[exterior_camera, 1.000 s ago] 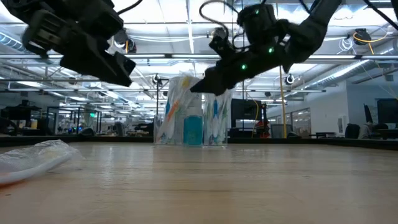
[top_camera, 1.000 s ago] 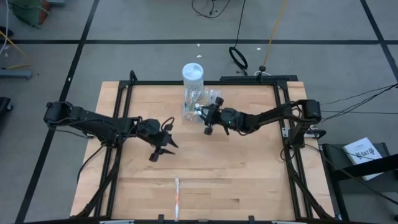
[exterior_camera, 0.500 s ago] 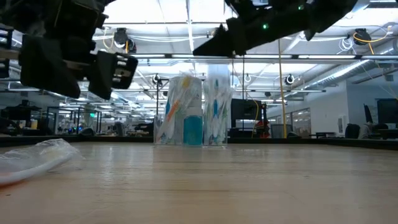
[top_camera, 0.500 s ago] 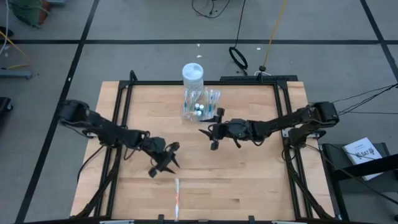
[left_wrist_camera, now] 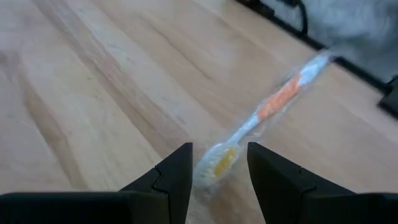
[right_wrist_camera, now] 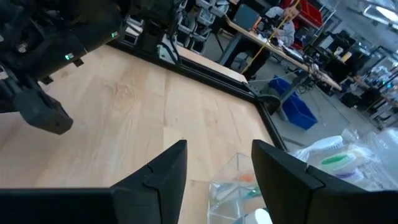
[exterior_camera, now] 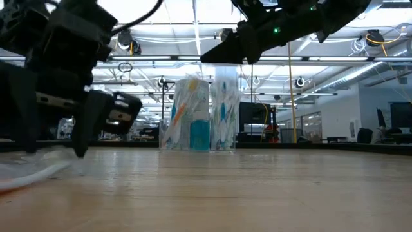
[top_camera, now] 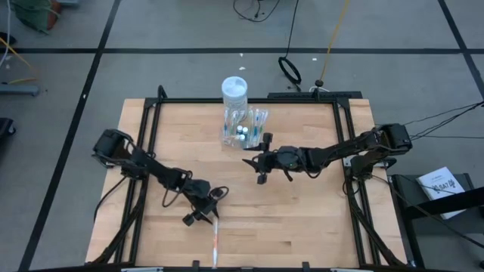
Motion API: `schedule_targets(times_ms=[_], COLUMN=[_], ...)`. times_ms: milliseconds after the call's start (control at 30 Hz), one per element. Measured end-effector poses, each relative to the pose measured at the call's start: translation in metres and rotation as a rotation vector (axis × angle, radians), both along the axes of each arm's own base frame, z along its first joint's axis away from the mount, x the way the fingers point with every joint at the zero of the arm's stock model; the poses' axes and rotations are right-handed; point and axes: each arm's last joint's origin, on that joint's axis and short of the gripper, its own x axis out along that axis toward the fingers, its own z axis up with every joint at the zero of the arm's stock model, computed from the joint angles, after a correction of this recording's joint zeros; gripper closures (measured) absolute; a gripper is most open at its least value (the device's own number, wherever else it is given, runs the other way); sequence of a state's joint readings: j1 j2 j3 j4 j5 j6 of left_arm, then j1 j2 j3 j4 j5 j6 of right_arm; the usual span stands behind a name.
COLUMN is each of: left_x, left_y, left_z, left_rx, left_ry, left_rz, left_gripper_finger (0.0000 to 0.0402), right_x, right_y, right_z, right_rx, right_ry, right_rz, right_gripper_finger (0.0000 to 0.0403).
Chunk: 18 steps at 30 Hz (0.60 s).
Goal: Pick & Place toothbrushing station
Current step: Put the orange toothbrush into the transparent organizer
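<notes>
Since the earlier frame the left arm has swung toward the counter's (top_camera: 302, 204) near edge, while the right arm has drawn back and up. At the far edge stands the white jar (top_camera: 234, 90), the clear toothbrushing station (top_camera: 245, 128) touching it. Right fingers (top_camera: 259, 168) hover spread just before the station. Left fingers (top_camera: 199, 215) are spread astride the wrapped toothbrush (left_wrist_camera: 261, 121).

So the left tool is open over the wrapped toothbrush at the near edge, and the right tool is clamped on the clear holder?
Not quite. The right tool is open and empty, hovering apart from the clear holder, as the high view shows. The left tool is indeed open over the wrapped toothbrush.
</notes>
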<state>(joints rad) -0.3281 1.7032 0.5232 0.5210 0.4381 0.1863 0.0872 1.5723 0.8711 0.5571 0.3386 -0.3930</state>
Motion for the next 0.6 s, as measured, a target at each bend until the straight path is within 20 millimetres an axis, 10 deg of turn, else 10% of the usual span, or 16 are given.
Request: schedule_targets(times_ms=[600], left_x=[0.010], left_y=[-0.003], left_z=[-0.015], left_rx=[-0.006], left_ry=[0.060], left_rz=[0.018], left_gripper_finger=[0.0251], right_x=[0.000], right_y=[0.000], right_z=[0.000], right_rx=[-0.065], right_ry=[0.019], right_rz=[0.016], right_gripper_finger=[0.0232])
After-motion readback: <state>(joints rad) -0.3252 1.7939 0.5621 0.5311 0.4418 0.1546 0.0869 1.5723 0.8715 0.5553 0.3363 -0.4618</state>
